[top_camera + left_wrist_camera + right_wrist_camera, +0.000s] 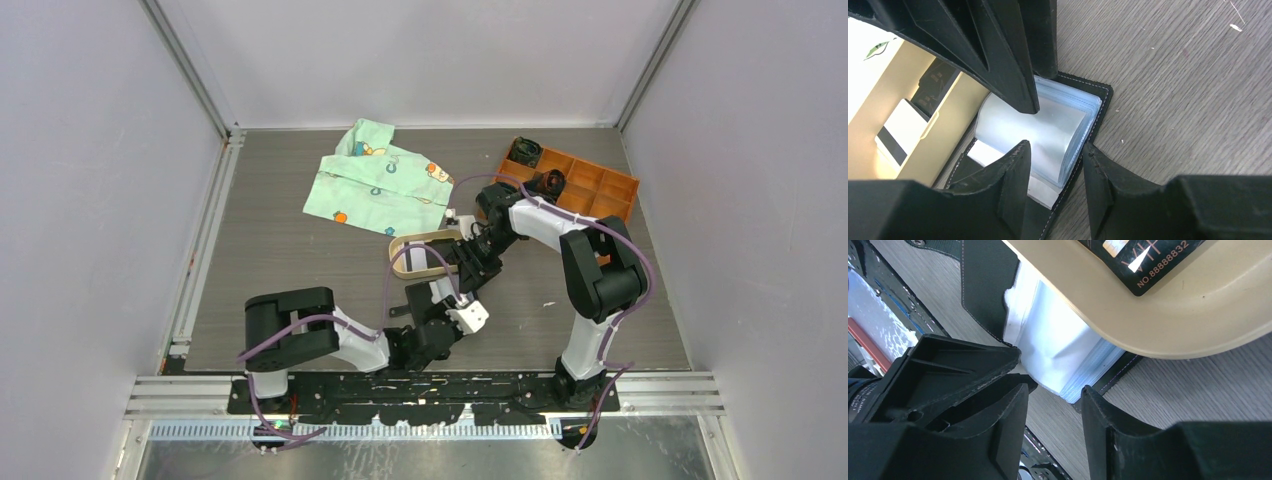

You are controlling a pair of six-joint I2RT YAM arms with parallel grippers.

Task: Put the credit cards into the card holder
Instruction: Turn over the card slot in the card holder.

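Note:
The card holder (pixel 1100 102) lies open on the table with its stack of clear sleeves (pixel 1048 130) fanned up. My left gripper (pixel 1055 170) is open and straddles the holder's right edge, one finger over the sleeves and the other over the table. My right gripper (pixel 1053 405) is also open, its tips on either side of the sleeves' corner (pixel 1083 380). Its fingers (pixel 998 55) reach in over the sleeves from the far side. Two credit cards lie in the tan tray (pixel 878 100): a white one with a dark stripe (pixel 900 132) and a black one (pixel 1148 260). From above, both grippers (pixel 455 285) hide part of the holder.
The tan oval tray (pixel 405 262) touches the holder's far side. A light green patterned cloth (pixel 385 185) lies behind it. An orange compartment box (pixel 600 190) holding dark items stands at the back right. The right arm's elbow (pixel 600 270) rises over the right half of the table.

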